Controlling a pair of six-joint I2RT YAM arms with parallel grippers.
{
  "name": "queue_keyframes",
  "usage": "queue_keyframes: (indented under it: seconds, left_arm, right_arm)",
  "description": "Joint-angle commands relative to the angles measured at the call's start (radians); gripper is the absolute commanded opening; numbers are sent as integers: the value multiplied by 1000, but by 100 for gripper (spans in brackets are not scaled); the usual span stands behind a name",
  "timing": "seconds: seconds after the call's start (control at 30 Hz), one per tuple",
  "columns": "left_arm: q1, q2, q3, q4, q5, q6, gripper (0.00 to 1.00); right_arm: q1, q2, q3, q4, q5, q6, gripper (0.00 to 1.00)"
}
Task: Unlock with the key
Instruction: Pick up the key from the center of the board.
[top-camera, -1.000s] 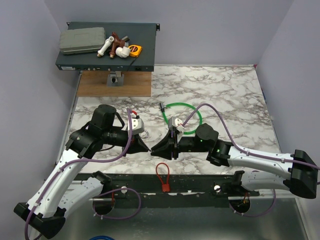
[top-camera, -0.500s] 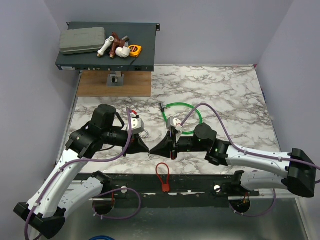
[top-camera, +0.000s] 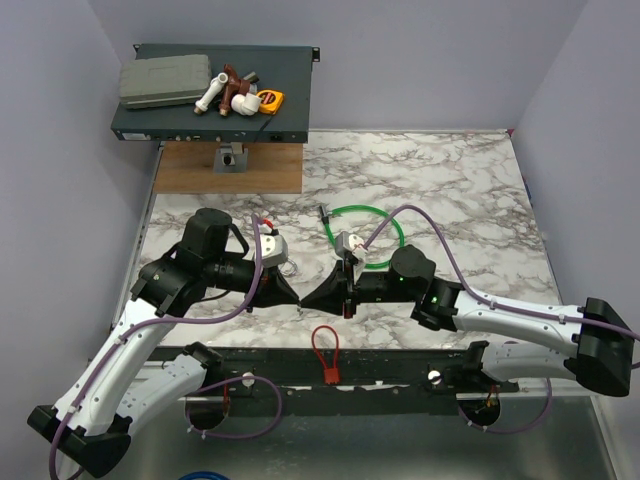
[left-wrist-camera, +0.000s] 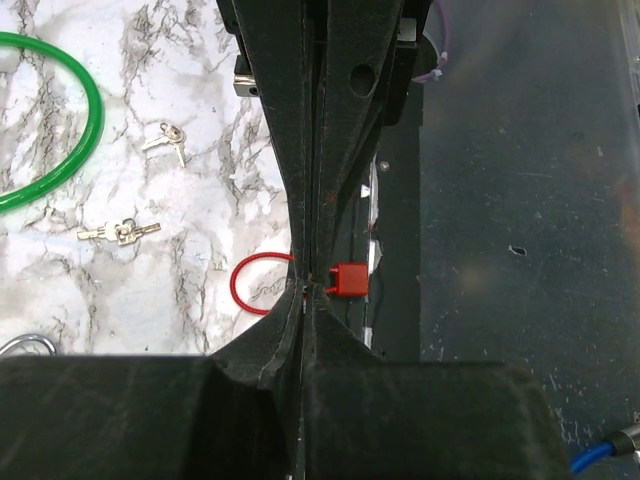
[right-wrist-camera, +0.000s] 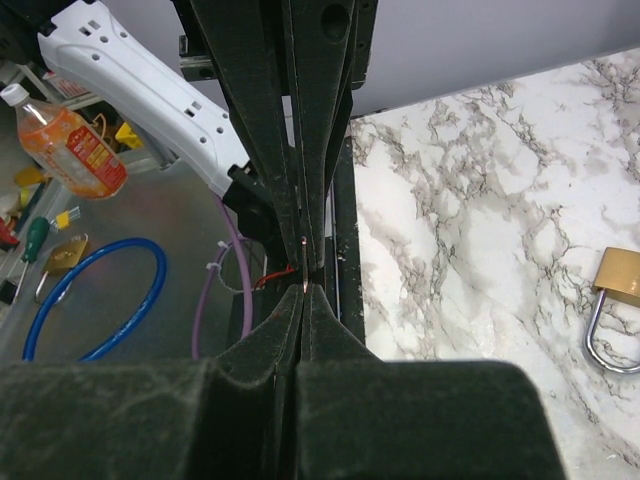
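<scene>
Right gripper (right-wrist-camera: 303, 292) newly closed, pinching key (right-wrist-camera: 305, 262)

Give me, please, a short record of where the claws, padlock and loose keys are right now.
Left claw: shut
Right claw: shut, tip to tip with the left
Between tips: thin metal sliver, possibly a key, edge-on
Padlock: on the table, apart from both claws
Loose keys: two bunches on the table near the green hose
</scene>
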Motion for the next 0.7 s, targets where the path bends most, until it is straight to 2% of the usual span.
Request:
queue_keyframes:
  seconds: [0.0,0.13,0.43,0.6,0.67]
  left_arm:
    - [-6,-5,2,18,19,-16,7]
    - [-6,-4,2,16,10,-21,18]
    - [-6,5,13,22,14,-45,13]
    - [-6,3,35,16,22,-61,26]
    - [-6,6,42,18,15,-69,28]
  right_arm:
    - [-1,-14,29,25,-18,11,1]
    - [-1,-21,41,-2,-20,4,1]
    - [-2,-31,67,-72,7,-26,1]
    - [-1,-24,77,-95,11,-39,1]
    - [-2,-23,81,-101,11,-43,1]
